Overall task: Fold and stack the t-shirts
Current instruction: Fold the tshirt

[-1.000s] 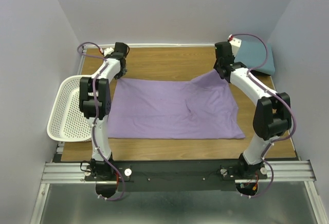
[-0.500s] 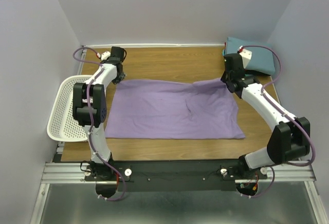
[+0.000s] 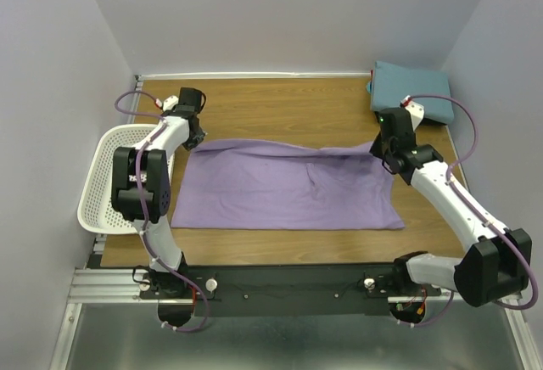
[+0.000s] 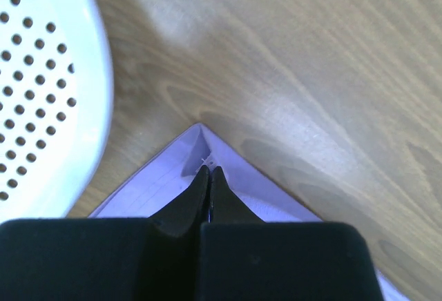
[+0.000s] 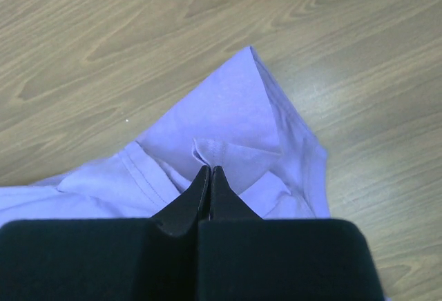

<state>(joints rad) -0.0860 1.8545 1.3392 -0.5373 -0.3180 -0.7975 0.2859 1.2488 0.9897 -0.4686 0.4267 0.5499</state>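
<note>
Pulled nearer at its far edge since earlier, one lavender t-shirt [image 3: 288, 187] lies flat just right of one white basket [image 3: 93, 209]. One folded teal t-shirt [image 3: 411, 90] sits far right of the basket. Left gripper [image 4: 209, 173] and right gripper [image 5: 209, 171] each clench one far corner.

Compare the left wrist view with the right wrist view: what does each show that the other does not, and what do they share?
Only the left wrist view shows the white perforated basket. Only the right wrist view shows the purple t-shirt bunched in layers, with a hem seam. Shared: the left gripper and the right gripper, each shut on a corner of that shirt, above the wooden table.
</note>
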